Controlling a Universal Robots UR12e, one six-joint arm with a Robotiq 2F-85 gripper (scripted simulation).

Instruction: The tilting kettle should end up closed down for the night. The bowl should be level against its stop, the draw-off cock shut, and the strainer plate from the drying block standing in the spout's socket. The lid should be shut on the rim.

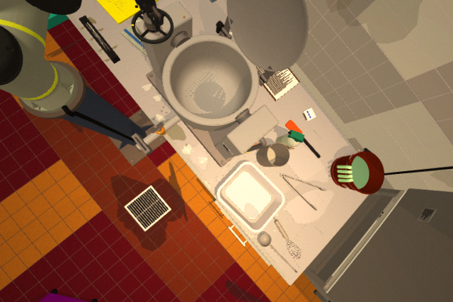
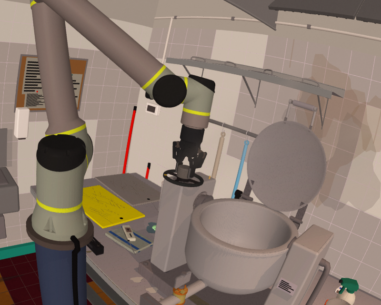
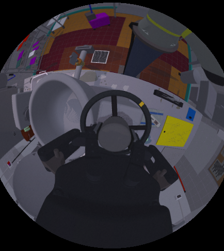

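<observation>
My gripper [image 2: 184,171] [image 3: 113,136] [image 1: 152,22] points straight down over the black handwheel [image 2: 183,177] [image 1: 152,26] [image 3: 115,113] on top of the kettle's grey pedestal [image 2: 177,220]. The wheel's grey hub [image 3: 113,134] sits between my fingers. To the right the kettle bowl [image 2: 240,243] [image 1: 210,79] is tipped a little toward the bench front, and its round lid [image 2: 286,164] [image 1: 267,13] stands raised behind it. The strainer plate [image 1: 281,82] lies on its block right of the bowl. The draw-off pipe with an orange cock [image 1: 160,130] [image 2: 180,291] sticks out at the bench front. My gripper is closed on the handwheel hub.
A white tub [image 1: 250,195] sits on the bench right of the kettle, with a metal cup [image 1: 273,155], spray bottle [image 1: 291,139], tongs and whisk nearby. A red bucket [image 1: 358,172] stands at the far right. A yellow board [image 2: 110,205] and a remote lie left of the pedestal.
</observation>
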